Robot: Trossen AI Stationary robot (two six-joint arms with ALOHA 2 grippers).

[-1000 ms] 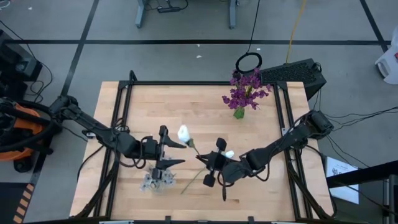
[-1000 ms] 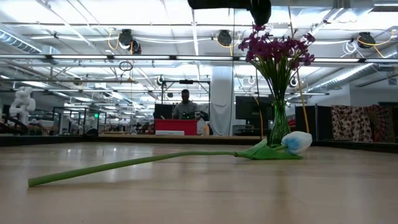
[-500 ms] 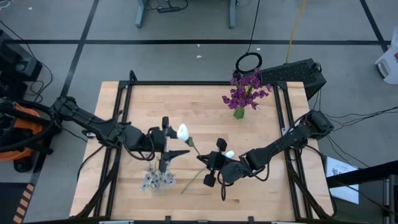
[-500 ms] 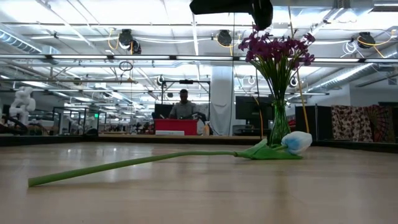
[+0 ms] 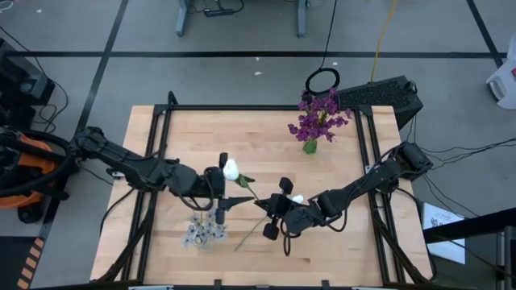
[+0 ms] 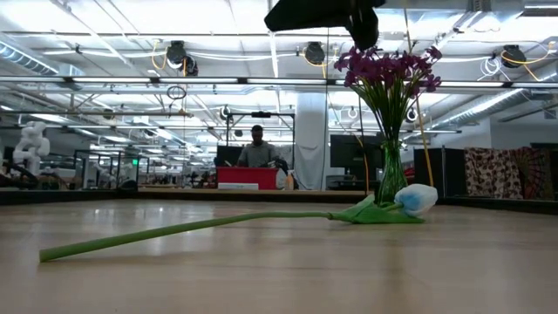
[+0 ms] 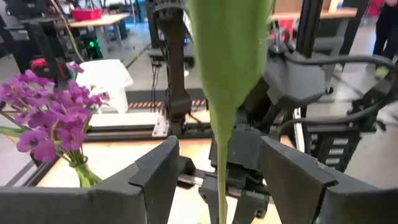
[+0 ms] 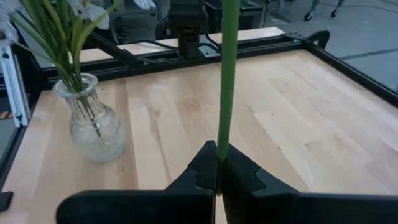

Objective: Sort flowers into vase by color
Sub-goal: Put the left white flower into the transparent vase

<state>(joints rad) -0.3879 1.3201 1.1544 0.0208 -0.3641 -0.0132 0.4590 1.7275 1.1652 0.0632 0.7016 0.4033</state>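
Right gripper (image 5: pixel 275 211) sits mid-table, slightly toward its own side, jaws clamped tight on a thin green stem (image 8: pixel 225 93). The wrist view shows the stem pinched right between the two fingertips (image 8: pixel 205 163) and running straight up out of frame. That stem belongs to a white tulip bud (image 5: pixel 231 169), which is off the table with the blossom toward the left arm.

Left gripper (image 5: pixel 220 189) is up at the blossom end of the same flower. Its fingers (image 7: pixel 163 167) stand spread apart, with a broad green leaf (image 7: pixel 229 56) hanging between them (looks like no contact on either side, but the leaf fills much of that wrist view, so not certain).

Second white tulip (image 6: pixel 414 199) lies flat on the wooden table (image 5: pixel 347 242), its stem (image 6: pixel 183 228) stretched along the surface; its bud is just beside the right gripper in the high view.

Purple flowers (image 5: pixel 319 117) stand upright in a green-tinted glass vase (image 6: pixel 391 174) near the far edge, on the right arm's side. A clear glass vase (image 8: pixel 93 127) holding white-blossomed stems (image 5: pixel 203 234) sits near the front edge, on the left arm's side.

A person (image 6: pixel 257 148) is seated in the room beyond the table.
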